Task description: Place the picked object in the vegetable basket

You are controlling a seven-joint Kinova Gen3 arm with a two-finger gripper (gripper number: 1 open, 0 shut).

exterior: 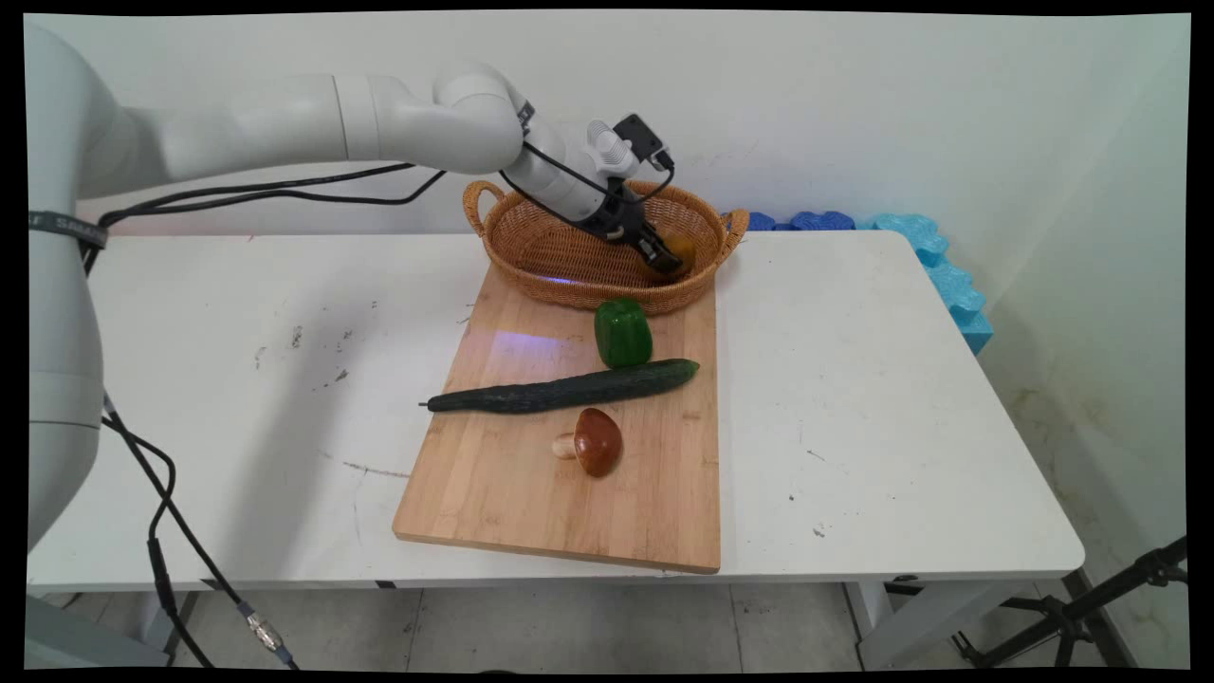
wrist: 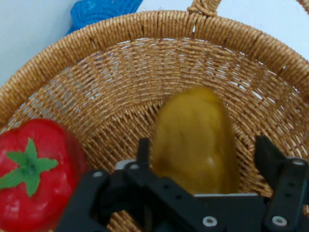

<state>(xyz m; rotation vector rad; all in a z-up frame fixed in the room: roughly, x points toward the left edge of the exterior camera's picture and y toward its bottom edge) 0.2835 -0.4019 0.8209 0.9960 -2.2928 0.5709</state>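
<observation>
Gripper [wrist: 203,159] open astride yellow pepper [wrist: 195,137] in wicker basket [wrist: 120,34], red tomato [wrist: 34,169] cut off beside it

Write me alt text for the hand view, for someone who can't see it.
The black end effector sits inside a wicker basket, its open fingers on either side of a yellowish potato-like vegetable. A red tomato with a green stem lies in the basket to the picture's left, and a blue foam piece shows beyond the rim.
</observation>
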